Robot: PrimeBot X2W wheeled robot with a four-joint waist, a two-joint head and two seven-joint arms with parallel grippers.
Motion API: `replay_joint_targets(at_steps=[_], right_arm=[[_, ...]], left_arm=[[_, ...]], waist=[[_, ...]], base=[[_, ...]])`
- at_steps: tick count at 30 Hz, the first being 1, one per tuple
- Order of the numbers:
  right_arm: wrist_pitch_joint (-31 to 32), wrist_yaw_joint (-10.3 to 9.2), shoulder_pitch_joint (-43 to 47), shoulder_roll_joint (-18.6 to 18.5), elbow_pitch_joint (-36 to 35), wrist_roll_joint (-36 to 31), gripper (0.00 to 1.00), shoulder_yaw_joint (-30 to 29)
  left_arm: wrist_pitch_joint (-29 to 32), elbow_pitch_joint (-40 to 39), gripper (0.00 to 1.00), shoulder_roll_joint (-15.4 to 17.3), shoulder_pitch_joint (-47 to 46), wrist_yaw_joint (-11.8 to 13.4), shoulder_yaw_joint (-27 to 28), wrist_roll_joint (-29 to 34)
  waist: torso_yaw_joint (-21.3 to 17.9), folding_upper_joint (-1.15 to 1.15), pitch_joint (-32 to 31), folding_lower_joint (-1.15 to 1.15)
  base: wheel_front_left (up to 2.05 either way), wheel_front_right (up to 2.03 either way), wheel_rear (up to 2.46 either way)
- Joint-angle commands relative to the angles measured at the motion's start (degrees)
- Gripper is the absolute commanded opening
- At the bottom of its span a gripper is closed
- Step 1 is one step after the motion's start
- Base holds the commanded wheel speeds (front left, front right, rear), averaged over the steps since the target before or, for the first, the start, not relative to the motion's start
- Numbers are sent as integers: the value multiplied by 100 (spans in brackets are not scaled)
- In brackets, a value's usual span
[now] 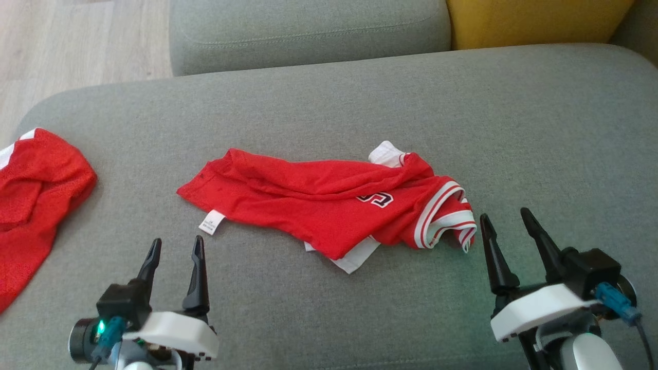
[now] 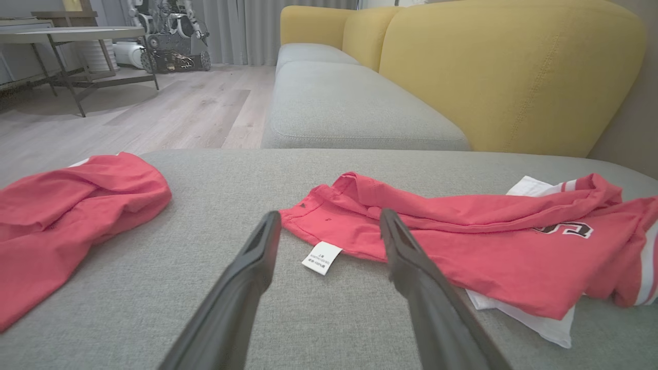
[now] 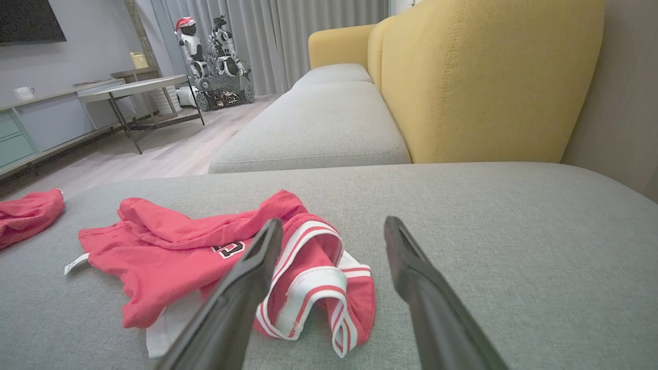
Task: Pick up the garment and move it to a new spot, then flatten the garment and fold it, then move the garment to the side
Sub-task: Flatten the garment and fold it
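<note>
- Two grippers, left gripper and right gripper, hover over the sofa cushion, jaws spread, empty.
- Garment lies crumpled at two o'clock from the left, nine o'clock from the right.

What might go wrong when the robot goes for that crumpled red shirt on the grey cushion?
The red shirt is bunched, with a white layer peeking out beneath; a pinch may catch only one layer and lift it twisted.
The open right tool sits by the striped trim; gripping just that loop could leave the rest dragging.
A second red garment lies to the left, beyond the open left tool; moved cloth might land on it.
</note>
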Motion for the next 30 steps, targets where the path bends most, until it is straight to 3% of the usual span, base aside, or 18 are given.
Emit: replay_joint_targets(at_steps=[1, 16, 30], right_arm=[[7, -4, -138, -42, -232, -31, 100, 129], [81, -4, -169, -59, -145, -2, 100, 323], [26, -4, -895, -165, 1469, 169, 100, 2102]], left_arm=[[-9, -226, 100, 116, -172, 53, 226, 6], [8, -389, 100, 115, -266, 87, 129, 10], [-77, -291, 100, -12, -769, -24, -35, 35]], waist=[[3, 0, -2, 0], [119, 0, 106, 0], [705, 0, 632, 0]], base=[[0, 0, 0], [0, 0, 0], [0, 0, 0]])
